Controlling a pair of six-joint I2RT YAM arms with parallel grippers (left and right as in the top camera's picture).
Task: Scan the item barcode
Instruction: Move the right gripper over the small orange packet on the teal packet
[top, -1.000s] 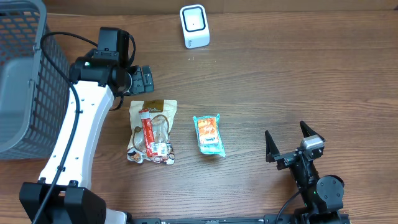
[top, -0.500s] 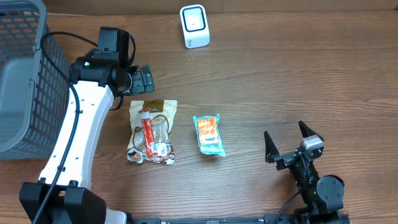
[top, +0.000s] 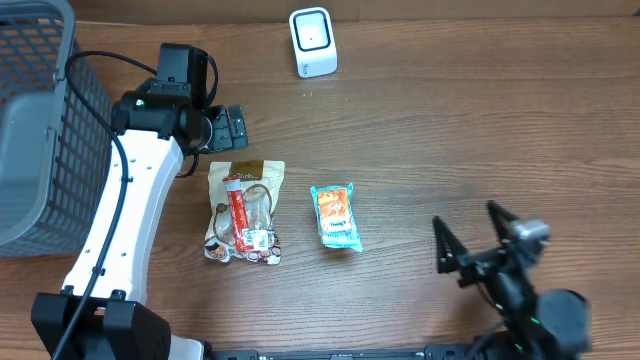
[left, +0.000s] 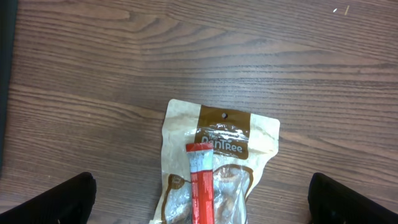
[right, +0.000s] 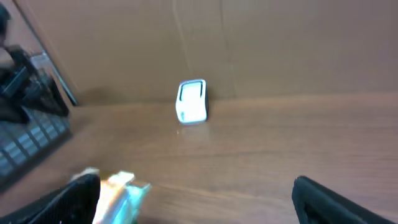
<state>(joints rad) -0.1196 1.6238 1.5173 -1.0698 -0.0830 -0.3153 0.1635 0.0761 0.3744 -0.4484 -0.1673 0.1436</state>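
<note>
1. The brown wooden table (top: 450, 120) is flat, with dark grain lines. A plain brown wall (right: 280, 43) stands behind it.
2. The left pincer (top: 232, 128) has its fingers wide apart and holds nothing. The brown-and-white treat bag with a red stick (top: 245, 210) lies flat just beside it.
3. The right pincer (top: 472, 235) is wide apart and empty too. The orange-and-teal snack packet (top: 336, 216) lies to its left. The small white scanner box (top: 312, 42) stands far ahead of it.
4. A grey mesh basket (top: 40, 120) sits left of the left pincer.

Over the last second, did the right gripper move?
Yes. In the overhead view the right gripper has shifted slightly right and toward the table's near edge, away from the teal snack packet, which lies where it was.
</note>
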